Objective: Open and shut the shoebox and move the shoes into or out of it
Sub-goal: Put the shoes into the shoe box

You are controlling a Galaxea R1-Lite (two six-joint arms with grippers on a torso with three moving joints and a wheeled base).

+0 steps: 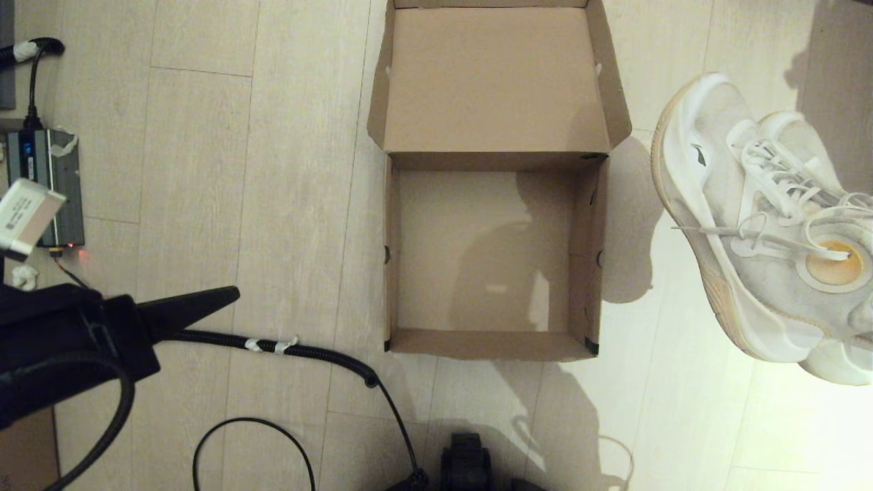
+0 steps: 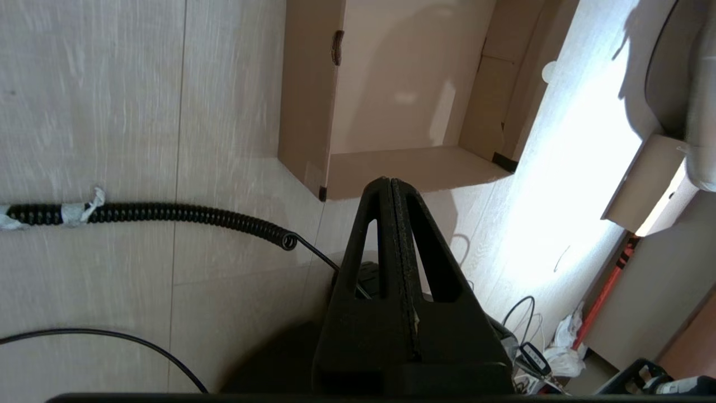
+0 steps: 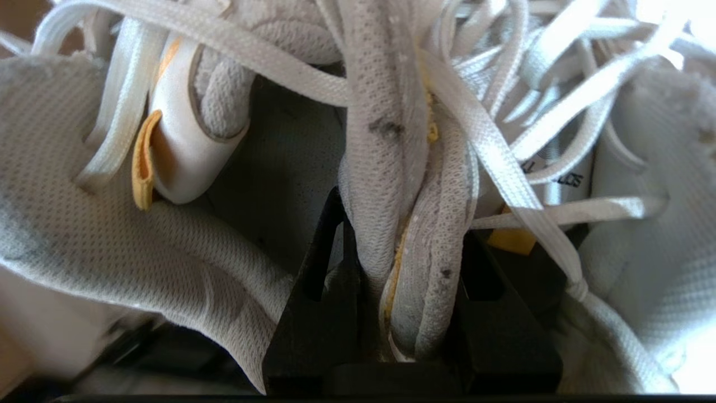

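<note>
The shoebox (image 1: 487, 344) lies open on the floor at the middle, its lid (image 1: 494, 78) folded back flat and its inside bare. The two white shoes (image 1: 743, 225) hang together in the air to the right of the box, toes pointing away from me. In the right wrist view my right gripper (image 3: 405, 224) is shut on the mesh collars of both shoes (image 3: 84, 224), pinched together with laces draped over them. In the head view that gripper is out of the picture, past the right edge. My left gripper (image 1: 232, 294) is shut and empty, left of the box's near corner (image 2: 305, 112).
A coiled black cable (image 1: 307, 351) runs across the floor from the left arm toward the robot base (image 1: 467, 460). A grey power unit (image 1: 44, 184) lies at the far left. A smaller cardboard box (image 2: 643, 179) shows only in the left wrist view, beyond the shoebox.
</note>
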